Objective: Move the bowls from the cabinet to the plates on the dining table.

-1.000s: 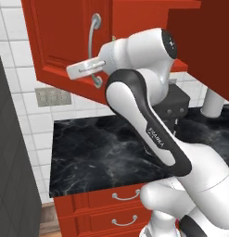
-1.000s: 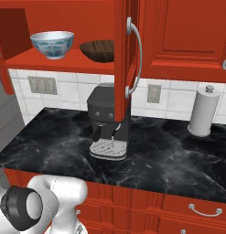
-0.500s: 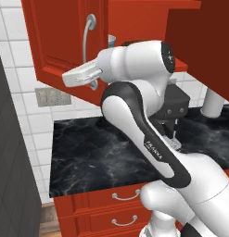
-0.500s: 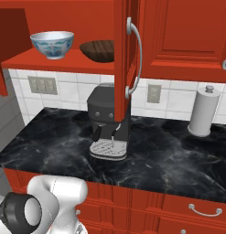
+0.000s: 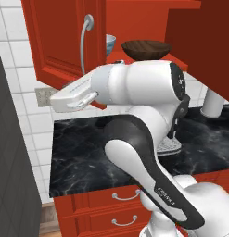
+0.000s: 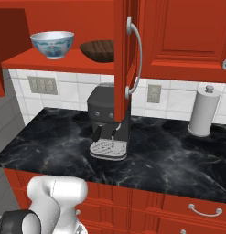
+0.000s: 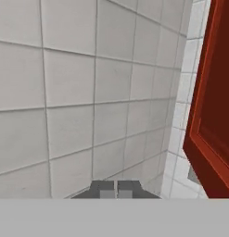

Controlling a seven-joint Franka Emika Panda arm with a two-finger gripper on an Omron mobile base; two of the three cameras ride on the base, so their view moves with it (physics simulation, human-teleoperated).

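Bowls sit side by side on the cabinet shelf: blue-patterned bowl left of the wooden bowl (above the coffee machine). The tool is closed, empty, facing wall tiles.

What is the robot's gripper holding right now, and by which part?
Nothing: the gripper has its jaws shut together on nothing, facing a white tiled wall.
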